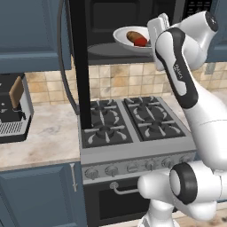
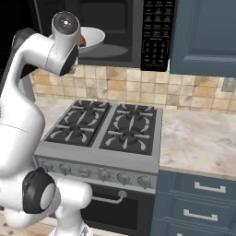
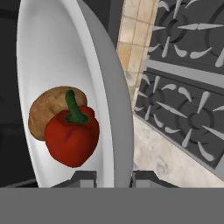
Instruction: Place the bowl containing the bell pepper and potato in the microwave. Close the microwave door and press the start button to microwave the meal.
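Okay, my gripper (image 3: 113, 175) pinches the bowl (image 3: 52, 65) rim at the microwave (image 1: 128, 17) mouth; pepper (image 3: 72, 135) and potato (image 3: 46, 109) may roll, probably if I tilt.

One bowl (image 3: 65, 57), one bell pepper (image 3: 72, 138), one potato (image 3: 46, 109), one microwave (image 2: 133, 50).

White bowl (image 1: 125, 34) at open microwave (image 1: 133, 26) mouth, seemingly unseated; red bell pepper (image 3: 71, 136) touching tan potato (image 3: 47, 110) inside.
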Available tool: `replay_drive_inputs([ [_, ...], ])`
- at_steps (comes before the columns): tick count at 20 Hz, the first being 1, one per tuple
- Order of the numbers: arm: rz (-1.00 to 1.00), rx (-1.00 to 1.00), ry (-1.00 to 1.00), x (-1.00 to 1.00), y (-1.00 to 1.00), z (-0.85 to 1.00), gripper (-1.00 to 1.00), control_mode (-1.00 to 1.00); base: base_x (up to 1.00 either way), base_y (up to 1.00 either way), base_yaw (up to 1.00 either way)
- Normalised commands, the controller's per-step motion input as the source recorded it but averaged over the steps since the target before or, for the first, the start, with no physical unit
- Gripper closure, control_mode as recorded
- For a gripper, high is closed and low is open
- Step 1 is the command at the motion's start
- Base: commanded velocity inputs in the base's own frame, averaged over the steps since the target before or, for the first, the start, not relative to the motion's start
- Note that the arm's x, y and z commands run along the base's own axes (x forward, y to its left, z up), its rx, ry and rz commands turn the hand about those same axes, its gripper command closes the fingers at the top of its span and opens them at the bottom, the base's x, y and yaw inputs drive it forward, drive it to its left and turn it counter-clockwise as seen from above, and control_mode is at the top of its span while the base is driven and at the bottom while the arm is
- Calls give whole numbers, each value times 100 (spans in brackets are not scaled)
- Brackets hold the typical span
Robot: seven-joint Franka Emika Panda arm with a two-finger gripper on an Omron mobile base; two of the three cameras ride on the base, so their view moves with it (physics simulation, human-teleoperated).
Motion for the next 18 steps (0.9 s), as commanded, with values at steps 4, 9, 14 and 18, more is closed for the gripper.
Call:
replay_drive_inputs([
  [4, 0, 0, 2, 37, 0, -1, 100, -100, 0, 0, 0],
  [9, 0, 0, 0, 33, 0, -17, 100, -100, 0, 0, 0],
  [14, 0, 0, 0, 28, 0, -39, 100, -100, 0, 0, 0],
  [18, 0, 0, 0, 39, 0, -14, 100, -100, 0, 0, 0],
])
